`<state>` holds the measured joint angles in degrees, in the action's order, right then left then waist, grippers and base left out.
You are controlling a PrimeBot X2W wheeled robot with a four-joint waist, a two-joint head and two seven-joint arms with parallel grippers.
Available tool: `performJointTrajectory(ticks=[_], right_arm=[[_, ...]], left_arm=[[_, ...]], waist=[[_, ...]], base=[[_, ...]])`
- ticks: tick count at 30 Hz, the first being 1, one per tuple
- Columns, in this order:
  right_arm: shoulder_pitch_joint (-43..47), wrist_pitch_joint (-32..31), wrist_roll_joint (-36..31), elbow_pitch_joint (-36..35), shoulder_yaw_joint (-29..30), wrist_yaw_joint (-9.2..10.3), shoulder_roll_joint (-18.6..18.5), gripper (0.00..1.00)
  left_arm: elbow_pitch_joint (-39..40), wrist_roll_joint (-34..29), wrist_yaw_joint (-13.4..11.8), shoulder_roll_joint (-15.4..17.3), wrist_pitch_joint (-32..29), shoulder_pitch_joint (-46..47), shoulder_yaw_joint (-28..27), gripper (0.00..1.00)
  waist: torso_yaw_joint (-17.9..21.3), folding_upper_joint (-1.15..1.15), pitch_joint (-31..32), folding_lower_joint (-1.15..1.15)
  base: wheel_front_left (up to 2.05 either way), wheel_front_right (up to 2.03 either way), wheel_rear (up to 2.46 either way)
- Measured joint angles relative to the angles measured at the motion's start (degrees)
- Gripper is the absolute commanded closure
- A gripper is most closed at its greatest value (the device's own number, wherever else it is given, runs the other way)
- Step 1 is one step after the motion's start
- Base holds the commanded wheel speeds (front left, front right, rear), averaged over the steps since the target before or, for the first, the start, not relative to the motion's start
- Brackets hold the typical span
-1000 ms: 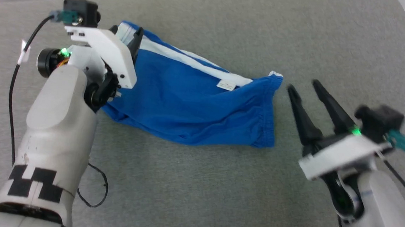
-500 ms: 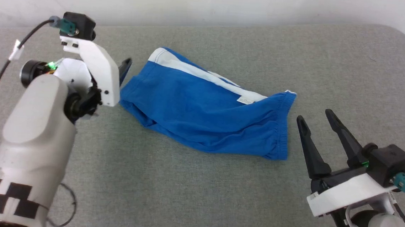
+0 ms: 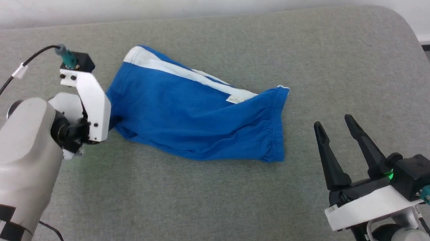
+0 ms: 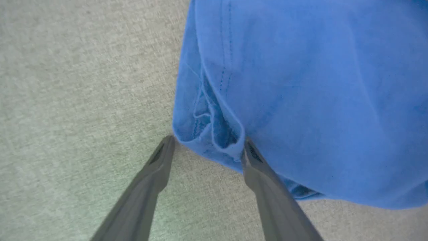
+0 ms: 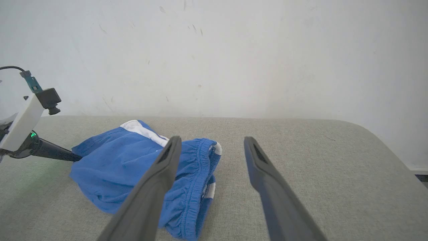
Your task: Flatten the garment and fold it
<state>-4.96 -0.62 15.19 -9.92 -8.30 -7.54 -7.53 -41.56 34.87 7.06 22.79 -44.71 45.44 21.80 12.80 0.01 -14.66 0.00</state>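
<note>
From the head, looks down over the grey woven-fabric tabletop (image 3: 209,195) from well back, taking in the whole white-striped bright blue cloth shorts (image 3: 184,122). From the left wrist, presses close to one blue hem. From the right wrist, looks low and level toward the pale wall (image 5: 214,50), sharing shorts and tabletop with the head view.

a bare test room — grey fabric table (image 3: 208,210), scuffed white wall (image 5: 214,50).
</note>
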Motion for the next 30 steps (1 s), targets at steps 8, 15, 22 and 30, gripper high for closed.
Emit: performJointTrajectory(ticks=[8,15,22,30], right_arm=[[1.12,-0.74,1.09,1.27,2.88,0.0,0.47,0.0],[0.27,-9.24,5.21,5.61,1.51,0.01,-0.96,0.0],[-6.55,-19.07,9.6,15.72,-1.97,0.01,-2.79,0.0],[-15.33,-24.5,11.51,29.92,-6.36,0.0,-2.63,0.0]], left_arm=[[1.23,0.51,-0.03,-0.44,-2.4,-0.7,2.63,1.0],[3.38,1.26,-0.02,-0.62,2.16,-3.25,3.2,1.0],[5.81,0.99,-0.13,-2.31,10.11,-4.49,2.63,1.0],[9.5,0.43,-0.23,-2.8,13.07,-4.14,2.72,1.0]], waist=[[0.8,0.0,-0.48,-0.01],[-0.57,0.0,0.9,0.0],[-3.1,0.0,2.14,-0.01],[-5.83,0.0,1.54,0.0]], base=[[0.0,0.0,0.0],[0.0,0.0,0.0],[0.0,0.0,0.0],[0.0,0.0,0.0]])
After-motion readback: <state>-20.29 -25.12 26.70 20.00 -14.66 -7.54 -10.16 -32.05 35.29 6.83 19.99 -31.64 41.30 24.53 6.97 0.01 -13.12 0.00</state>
